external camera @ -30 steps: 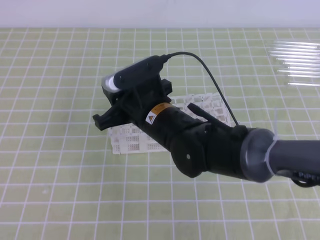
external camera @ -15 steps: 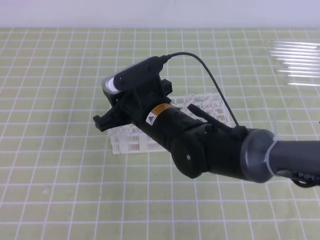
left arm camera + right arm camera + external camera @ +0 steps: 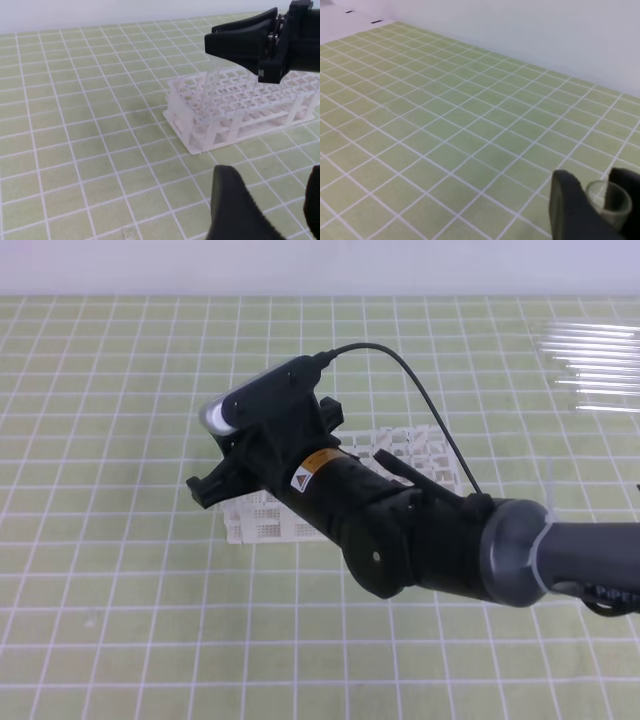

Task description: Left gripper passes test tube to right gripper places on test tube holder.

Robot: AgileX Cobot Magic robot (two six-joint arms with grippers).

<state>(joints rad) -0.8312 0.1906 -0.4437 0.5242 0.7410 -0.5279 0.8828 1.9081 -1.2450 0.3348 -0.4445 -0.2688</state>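
The right end effector (image 3: 205,487) sits in the middle of the high view, above the near left corner of the test tube holder (image 3: 262,523). Compared with a moment ago, it has come down a tiny bit and tipped slightly. Nothing else has moved much.

In the left wrist view, the same end effector (image 3: 239,42) is at the upper right of the frame. The test tube (image 3: 209,87) hangs from it, almost straight up and down. Its lower end looks to be in or just above a hole near the left end of the test tube holder (image 3: 240,107); the glass is too clear to tell which. In the right wrist view, at the lower right, the round open top of the test tube (image 3: 608,200) shows between the two fingers (image 3: 567,202), so the right end effector is pinching the test tube.

The left end effector (image 3: 270,210) is low at the bottom right of its own view, spread wide with nothing in it, well back from the holder.

So the hand-over seems done. The tube looks about ready to be let go.

The spare clear tubes (image 3: 595,365) lie on the green worktop (image 3: 100,440) at the upper right.
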